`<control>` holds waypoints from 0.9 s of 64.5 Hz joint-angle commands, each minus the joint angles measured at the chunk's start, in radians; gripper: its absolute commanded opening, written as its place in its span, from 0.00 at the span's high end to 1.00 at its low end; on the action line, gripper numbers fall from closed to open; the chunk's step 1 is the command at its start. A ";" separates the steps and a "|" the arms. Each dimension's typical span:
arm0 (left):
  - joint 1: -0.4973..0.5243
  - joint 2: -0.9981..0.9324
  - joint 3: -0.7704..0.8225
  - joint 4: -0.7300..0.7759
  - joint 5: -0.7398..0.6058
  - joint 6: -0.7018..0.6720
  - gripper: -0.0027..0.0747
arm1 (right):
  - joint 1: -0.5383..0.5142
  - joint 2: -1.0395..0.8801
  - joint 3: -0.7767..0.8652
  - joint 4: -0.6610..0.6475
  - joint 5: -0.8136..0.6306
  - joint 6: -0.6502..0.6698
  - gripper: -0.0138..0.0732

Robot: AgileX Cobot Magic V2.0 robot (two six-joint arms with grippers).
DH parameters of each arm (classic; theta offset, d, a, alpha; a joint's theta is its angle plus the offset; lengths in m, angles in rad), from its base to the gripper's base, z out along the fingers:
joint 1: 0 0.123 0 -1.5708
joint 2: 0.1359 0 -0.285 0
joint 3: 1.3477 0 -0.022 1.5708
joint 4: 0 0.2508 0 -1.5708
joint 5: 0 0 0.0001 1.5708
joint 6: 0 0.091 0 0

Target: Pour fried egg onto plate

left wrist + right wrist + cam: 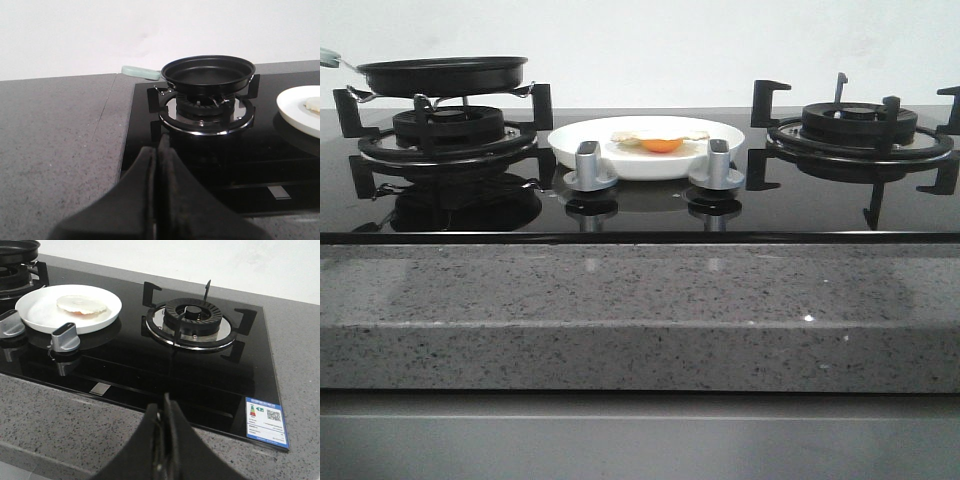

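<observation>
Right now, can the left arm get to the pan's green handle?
Probably yes. The left hand, closed and empty, faces the pan on the left burner, and nothing stands between them. The green handle sticks out over the bare counter.

White plate [620, 160]; orange-yolked fried egg [660, 142]; black pan [442, 75], mint handle; grey speckled counter [620, 310].

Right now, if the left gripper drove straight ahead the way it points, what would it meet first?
Likely the left burner grate holding the black pan; the left gripper, shut, aims roughly there, though height is unclear.
</observation>
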 commanded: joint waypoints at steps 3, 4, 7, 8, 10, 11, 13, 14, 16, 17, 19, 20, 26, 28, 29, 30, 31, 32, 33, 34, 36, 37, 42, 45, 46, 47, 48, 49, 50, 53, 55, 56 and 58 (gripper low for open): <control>-0.002 -0.087 0.047 -0.025 -0.091 -0.012 0.99 | -0.006 0.010 -0.027 0.000 -0.085 -0.001 0.92; 0.003 -0.101 0.057 -0.027 -0.089 -0.012 0.99 | -0.006 0.010 -0.027 0.000 -0.085 -0.001 0.92; 0.013 -0.144 0.087 -0.034 -0.089 -0.012 0.99 | -0.006 0.010 -0.027 0.000 -0.085 -0.001 0.92; 0.019 -0.165 0.103 -0.034 -0.089 -0.012 0.99 | -0.006 0.010 -0.027 0.000 -0.085 -0.001 0.92; 0.028 -0.199 0.130 -0.034 -0.089 -0.012 0.99 | -0.006 0.010 -0.027 0.000 -0.085 -0.001 0.92; 0.033 -0.213 0.140 -0.040 -0.089 -0.012 0.99 | -0.006 0.010 -0.027 0.000 -0.085 -0.001 0.92; 0.045 -0.244 0.165 -0.043 -0.089 -0.012 0.99 | -0.006 0.010 -0.027 0.000 -0.085 -0.001 0.92; 0.050 -0.255 0.175 -0.043 -0.089 -0.012 0.99 | -0.006 0.010 -0.027 0.000 -0.085 -0.001 0.92; 0.061 -0.276 0.193 -0.043 -0.089 -0.012 0.99 | -0.006 0.010 -0.027 0.000 -0.085 -0.001 0.92; 0.067 -0.291 0.207 -0.043 -0.089 -0.012 0.99 | -0.006 0.010 -0.027 0.000 -0.085 -0.001 0.92; 0.073 -0.292 0.228 -0.043 -0.098 -0.012 0.99 | -0.006 0.010 -0.027 0.000 -0.085 -0.001 0.92; 0.076 -0.290 0.235 -0.043 -0.100 -0.012 0.99 | -0.006 0.010 -0.027 0.000 -0.085 -0.001 0.92; 0.081 -0.289 0.285 -0.045 -0.104 -0.012 0.99 | -0.006 0.010 -0.027 0.000 -0.085 -0.001 0.92; 0.081 -0.289 0.304 -0.045 -0.115 -0.012 0.99 | -0.006 0.010 -0.027 0.000 -0.085 -0.001 0.92; 0.081 -0.289 0.313 -0.045 -0.126 -0.012 0.99 | -0.006 0.010 -0.027 0.000 -0.085 -0.001 0.92; 0.081 -0.289 0.321 -0.045 -0.134 -0.012 0.99 | -0.006 0.010 -0.027 0.000 -0.085 -0.001 0.92; 0.081 -0.289 0.332 -0.045 -0.146 -0.012 0.99 | -0.006 0.010 -0.027 0.000 -0.085 -0.001 0.92; 0.081 -0.289 0.340 -0.045 -0.155 -0.012 0.99 | -0.006 0.010 -0.027 0.000 -0.085 -0.001 0.92; 0.081 -0.289 0.348 -0.045 -0.167 -0.012 0.99 | -0.006 0.010 -0.027 0.000 -0.085 -0.001 0.92; 0.081 -0.289 0.347 -0.045 -0.157 -0.012 0.99 | -0.006 0.010 -0.027 0.000 -0.085 -0.001 0.92; 0.081 -0.289 0.345 -0.045 -0.140 -0.012 0.99 | -0.006 0.010 -0.027 0.000 -0.085 -0.001 0.92; 0.081 -0.289 0.345 -0.045 -0.146 -0.012 0.99 | -0.006 0.010 -0.027 0.000 -0.085 -0.001 0.92; 0.081 -0.289 0.345 -0.045 -0.153 -0.012 0.99 | -0.006 0.010 -0.027 0.000 -0.085 -0.001 0.92; 0.081 -0.289 0.345 -0.045 -0.153 -0.012 0.99 | -0.006 0.010 -0.027 0.000 -0.085 -0.001 0.92; 0.081 -0.289 0.345 -0.045 -0.153 -0.012 0.99 | -0.006 0.010 -0.027 0.000 -0.085 -0.001 0.92; 0.081 -0.289 0.345 -0.045 -0.153 -0.012 0.99 | -0.006 0.010 -0.027 0.000 -0.085 -0.001 0.92; 0.081 -0.289 0.345 -0.045 -0.153 -0.012 0.99 | -0.006 0.010 -0.027 0.000 -0.085 -0.001 0.92; 0.081 -0.289 0.345 -0.045 -0.153 -0.012 0.99 | -0.006 0.010 -0.027 0.000 -0.085 -0.001 0.92; 0.081 -0.289 0.345 -0.045 -0.153 -0.012 0.99 | -0.006 0.010 -0.027 0.000 -0.085 -0.001 0.92; 0.081 -0.289 0.345 -0.045 -0.153 -0.012 0.99 | -0.006 0.010 -0.027 0.000 -0.085 -0.001 0.92; 0.081 -0.289 0.345 -0.045 -0.153 -0.012 0.99 | -0.006 0.010 -0.027 0.000 -0.085 -0.001 0.92; 0.081 -0.289 0.345 -0.045 -0.153 -0.012 0.99 | -0.006 0.010 -0.027 0.000 -0.085 -0.001 0.92; 0.081 -0.289 0.345 -0.045 -0.153 -0.012 0.99 | -0.006 0.010 -0.027 0.000 -0.085 -0.001 0.92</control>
